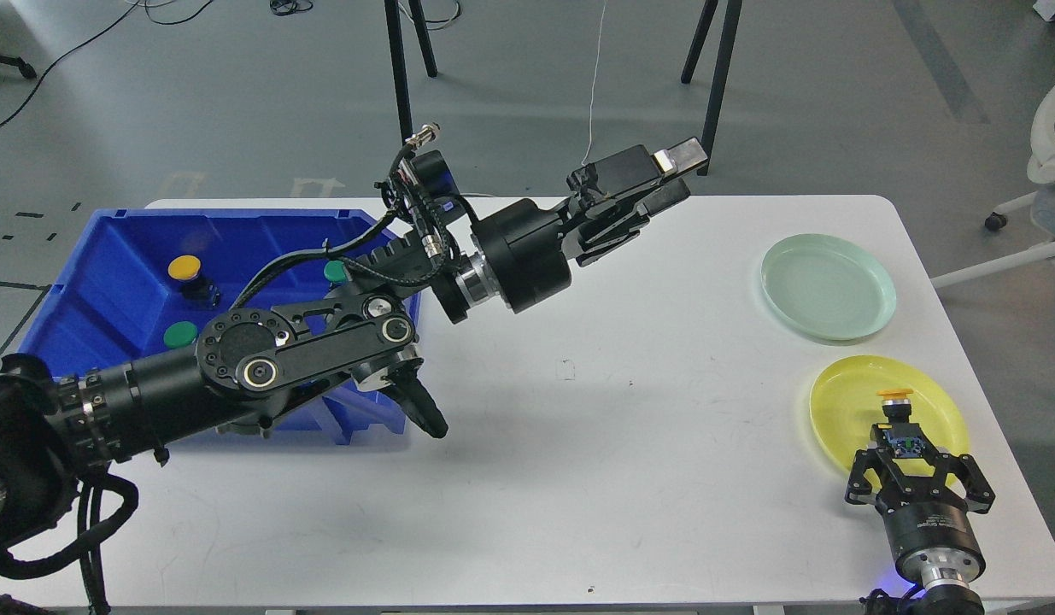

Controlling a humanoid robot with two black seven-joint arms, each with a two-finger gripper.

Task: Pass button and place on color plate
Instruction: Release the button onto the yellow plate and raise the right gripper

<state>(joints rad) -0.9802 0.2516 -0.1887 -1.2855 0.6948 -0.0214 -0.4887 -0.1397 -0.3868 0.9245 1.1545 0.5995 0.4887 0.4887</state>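
A yellow-capped button [896, 401] with a black body stands upright over the near part of the yellow color plate [843, 401] at the table's right front. My right gripper [903, 444] comes in from the bottom right and is shut on the button's base. My left gripper [676, 175] is held high above the table's back middle, open and empty, far from the plate.
A pale green plate [829, 287] lies behind the yellow one. A blue bin [91, 282] at the left holds a yellow button [184, 268] and two green buttons [180, 335], one partly hidden by my left arm. Tripod legs stand beyond the table.
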